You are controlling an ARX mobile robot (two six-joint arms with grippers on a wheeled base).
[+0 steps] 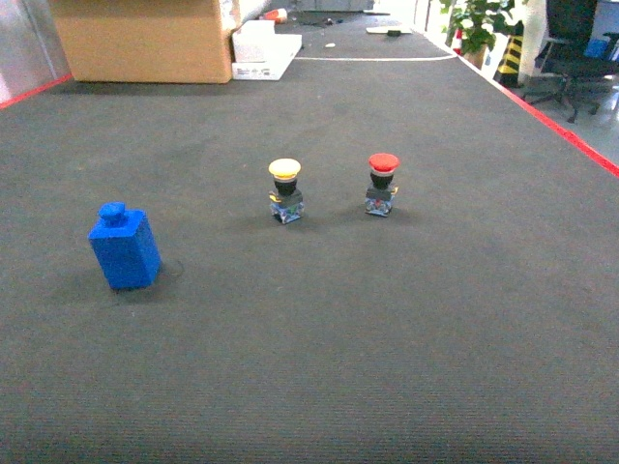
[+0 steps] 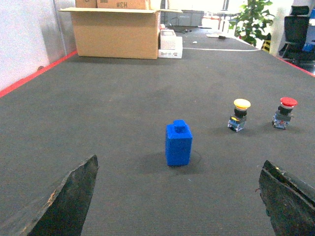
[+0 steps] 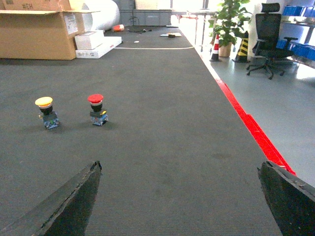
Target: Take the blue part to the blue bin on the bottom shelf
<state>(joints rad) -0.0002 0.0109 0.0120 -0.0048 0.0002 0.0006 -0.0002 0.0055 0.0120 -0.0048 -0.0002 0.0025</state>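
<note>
The blue part [image 1: 124, 247] is a small blue block with a knob on top, standing upright on the dark carpet at the left of the head view. In the left wrist view the blue part [image 2: 178, 143] stands straight ahead of my left gripper [image 2: 179, 159], a short way beyond its fingertips. That gripper is open and holds nothing. My right gripper [image 3: 181, 162] is open too, over bare carpet. Neither gripper shows in the head view. The bottom shelf is out of view.
A yellow-capped push button [image 1: 285, 190] and a red-capped one [image 1: 382, 184] stand right of the blue part. Far back are a cardboard box [image 1: 145, 39] and white boxes [image 1: 263, 48]. A red line [image 3: 251, 128] edges the carpet; an office chair [image 3: 268, 37] and blue containers [image 3: 298, 48] lie beyond.
</note>
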